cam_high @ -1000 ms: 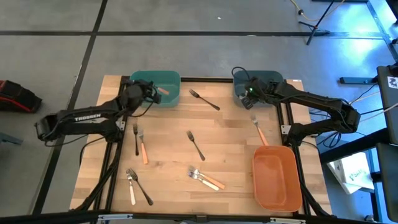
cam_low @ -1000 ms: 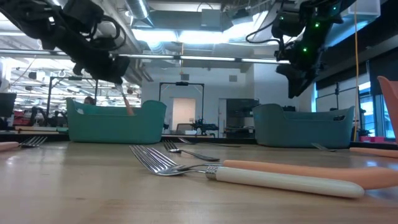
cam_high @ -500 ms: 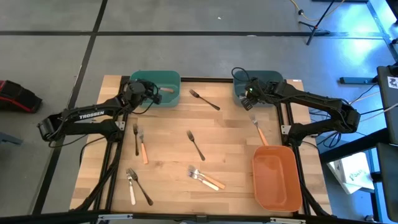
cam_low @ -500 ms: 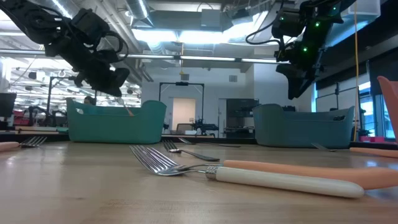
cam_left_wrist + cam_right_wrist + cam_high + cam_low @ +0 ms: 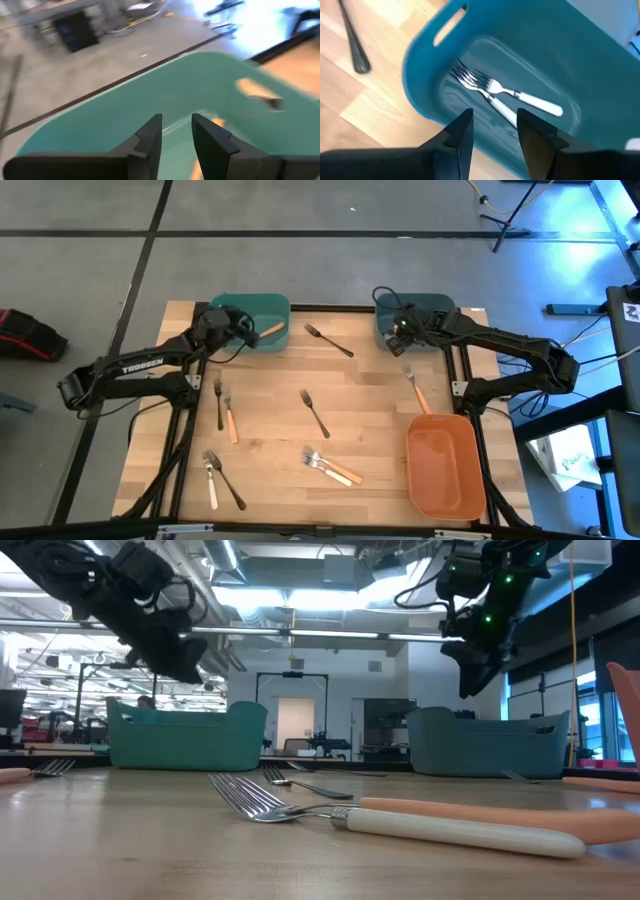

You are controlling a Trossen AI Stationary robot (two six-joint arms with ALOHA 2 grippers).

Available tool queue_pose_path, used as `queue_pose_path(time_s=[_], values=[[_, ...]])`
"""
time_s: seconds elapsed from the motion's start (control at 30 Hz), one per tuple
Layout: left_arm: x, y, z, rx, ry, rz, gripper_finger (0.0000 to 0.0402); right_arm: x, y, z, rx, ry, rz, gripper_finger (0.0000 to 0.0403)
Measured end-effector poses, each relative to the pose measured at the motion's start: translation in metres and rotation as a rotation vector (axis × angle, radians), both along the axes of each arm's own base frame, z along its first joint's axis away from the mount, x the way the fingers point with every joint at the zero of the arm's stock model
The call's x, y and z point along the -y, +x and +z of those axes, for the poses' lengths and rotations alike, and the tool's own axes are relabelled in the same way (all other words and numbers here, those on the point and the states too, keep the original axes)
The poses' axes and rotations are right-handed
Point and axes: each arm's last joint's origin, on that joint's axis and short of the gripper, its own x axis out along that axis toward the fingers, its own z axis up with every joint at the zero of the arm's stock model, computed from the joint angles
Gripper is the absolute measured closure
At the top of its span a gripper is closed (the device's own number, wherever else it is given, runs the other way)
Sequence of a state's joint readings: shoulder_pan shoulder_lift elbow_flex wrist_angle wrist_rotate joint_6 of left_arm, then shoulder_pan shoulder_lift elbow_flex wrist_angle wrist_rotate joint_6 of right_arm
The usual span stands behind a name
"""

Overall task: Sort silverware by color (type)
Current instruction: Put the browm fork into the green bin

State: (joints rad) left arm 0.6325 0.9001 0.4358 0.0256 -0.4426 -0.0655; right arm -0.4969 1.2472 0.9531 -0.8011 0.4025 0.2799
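Starting at the left of the overhead shot: the left gripper (image 5: 243, 330) hangs over the green bin (image 5: 222, 307) at the upper left of the table, fingers apart and holding nothing, with an orange-handled fork (image 5: 270, 330) lying inside the bin under it. Over on the right, the right gripper (image 5: 396, 333) is above the blue-grey bin (image 5: 446, 305), jaws parted and empty too; its wrist view shows two cream-handled forks (image 5: 512, 97) lying in that bin.

The rest of the silverware (image 5: 315, 412) is scattered flat across the middle and lower part of the wooden table (image 5: 380, 440), and the orange bin (image 5: 445, 502) at lower right looks empty.

My guess is these are light, stiff and slick, lying flush on the wood. I'd pinch across the handle near the middle, not the tines.

Room behind is an open workshop: concrete floor, ceiling lights, a doorway.
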Motion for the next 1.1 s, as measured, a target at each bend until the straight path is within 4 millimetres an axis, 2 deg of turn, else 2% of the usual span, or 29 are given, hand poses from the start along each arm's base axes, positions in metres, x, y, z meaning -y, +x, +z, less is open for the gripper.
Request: queue_pose_path(time_s=[0.33, 0.6, 0.9, 1.1], values=[[0.034, 0.016, 0.015, 0.045, 0.037, -0.390, 0.0298, -0.001, 0.002, 0.003, 0.044, 0.005, 0.017, 0.0265], [0.063, 0.028, 0.016, 0.121, -0.051, -0.719, 0.0298, -0.019, 0.018, 0.010, 0.119, -0.067, 0.102, 0.0265], [0.090, 0.035, 0.015, 0.183, -0.182, -0.899, 0.0298, -0.064, 0.043, 0.017, 0.218, -0.140, 0.297, 0.0265], [0.109, 0.036, 0.013, 0.202, -0.244, -0.881, 0.0298, -0.103, 0.066, 0.018, 0.293, -0.193, 0.519, 0.0265]])
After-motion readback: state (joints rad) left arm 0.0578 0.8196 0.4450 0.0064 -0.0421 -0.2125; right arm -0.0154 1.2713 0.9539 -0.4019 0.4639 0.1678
